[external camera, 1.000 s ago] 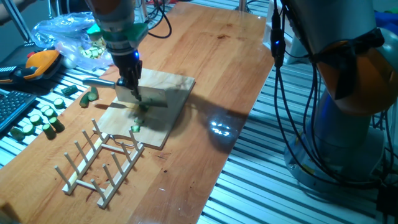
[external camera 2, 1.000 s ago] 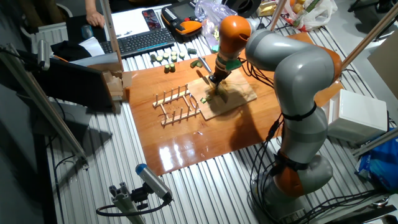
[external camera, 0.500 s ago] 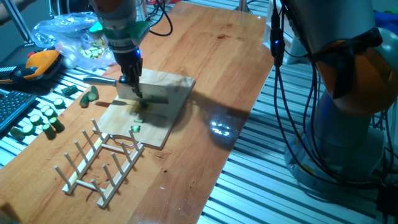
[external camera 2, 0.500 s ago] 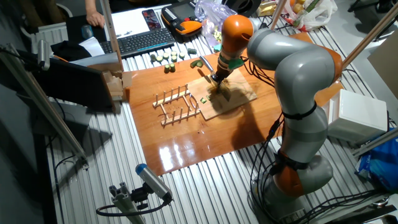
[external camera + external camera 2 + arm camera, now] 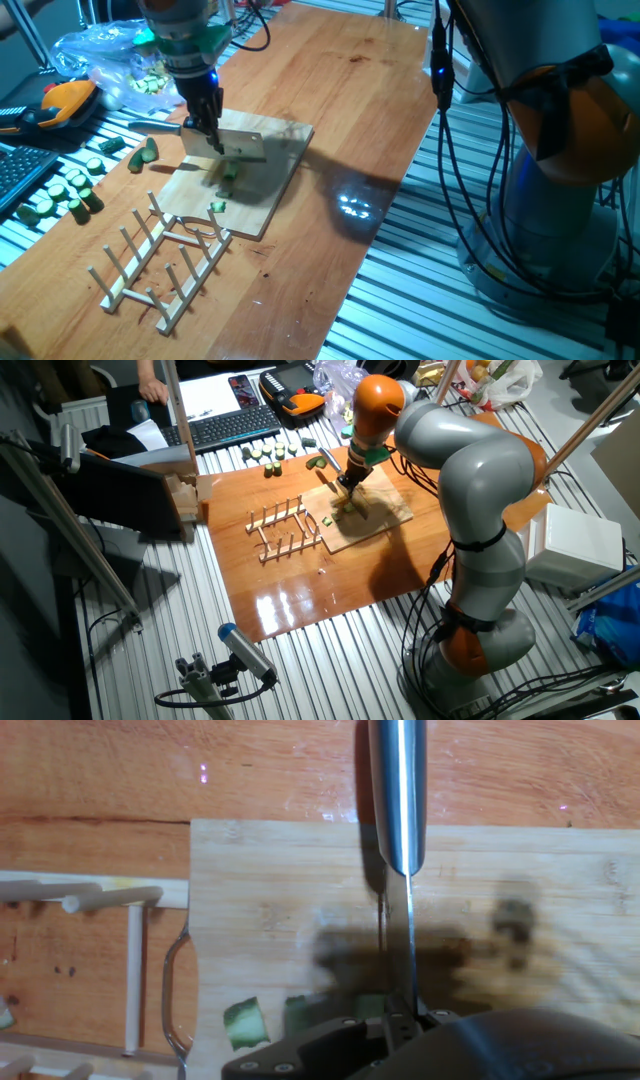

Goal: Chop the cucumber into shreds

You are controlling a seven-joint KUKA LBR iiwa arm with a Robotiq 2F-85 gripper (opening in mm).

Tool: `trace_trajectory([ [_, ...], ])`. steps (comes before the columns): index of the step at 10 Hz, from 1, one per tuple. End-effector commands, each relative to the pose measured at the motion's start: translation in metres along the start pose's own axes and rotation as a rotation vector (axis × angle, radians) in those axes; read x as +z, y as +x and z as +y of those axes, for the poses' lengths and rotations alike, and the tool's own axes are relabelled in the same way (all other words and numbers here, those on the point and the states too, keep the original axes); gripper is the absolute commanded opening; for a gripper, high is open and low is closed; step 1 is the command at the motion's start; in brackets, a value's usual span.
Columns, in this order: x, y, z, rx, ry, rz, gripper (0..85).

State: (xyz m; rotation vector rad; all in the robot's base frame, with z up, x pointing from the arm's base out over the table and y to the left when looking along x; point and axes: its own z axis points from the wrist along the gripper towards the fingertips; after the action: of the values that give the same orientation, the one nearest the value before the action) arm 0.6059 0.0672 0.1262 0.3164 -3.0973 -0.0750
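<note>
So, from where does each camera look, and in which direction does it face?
One fixed view: above the table's side, facing down at an angle to the cutting board; shows the gripper holding the knife and the arm's base.
The other fixed view: high up, looking down at the whole table; shows the entire arm.
Hand view: on the hand, looking down along the knife; shows the gripper's edge.
All share the cutting board and knife.

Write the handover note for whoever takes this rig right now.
Gripper: jaws shut on the knife, blade raised just above the cutting board.
Cucumber: a small green piece on the board under the blade; a cut bit lies nearer the dowel rack.
Done: a few coarse cuts.
Left: pieces are not yet shreds; more chopping needed.
</note>
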Motion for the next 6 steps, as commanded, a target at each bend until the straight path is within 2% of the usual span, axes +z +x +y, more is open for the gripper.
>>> trace_trajectory([
  [1, 0.0012, -0.0007, 0.0012, 0.001, -0.005, -0.001, 0.0],
  [6, 0.008, -0.0019, 0.0057, 0.003, 0.0, -0.01, 0.0],
])
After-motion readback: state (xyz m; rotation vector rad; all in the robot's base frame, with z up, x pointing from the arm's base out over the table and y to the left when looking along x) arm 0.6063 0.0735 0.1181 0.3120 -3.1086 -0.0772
